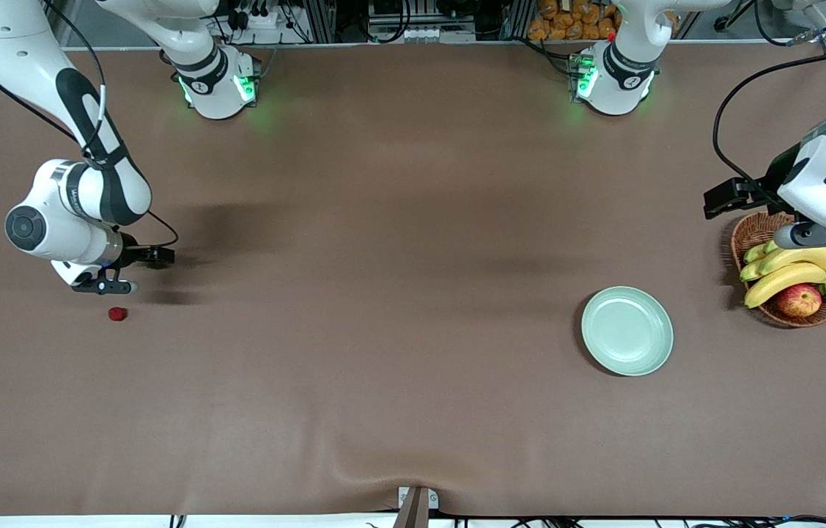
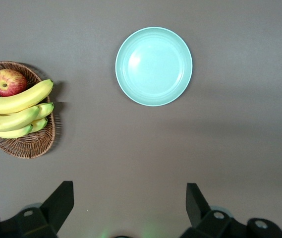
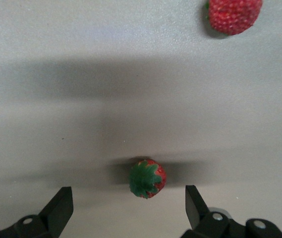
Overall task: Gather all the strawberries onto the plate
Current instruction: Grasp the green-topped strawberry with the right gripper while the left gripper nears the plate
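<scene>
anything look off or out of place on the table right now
Nothing spilled or damaged. The plate is bare, and two strawberries lie loose on the table at the right arm's end, one below the open right gripper.

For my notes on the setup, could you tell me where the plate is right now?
The plate sits empty on the table toward the left arm's end, beside the fruit basket and slightly nearer the front camera.

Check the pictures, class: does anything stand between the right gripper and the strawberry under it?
Nothing visible does. The right gripper hangs open just above the strawberry, with only bare table around it. A second strawberry lies apart, out of the way.
</scene>
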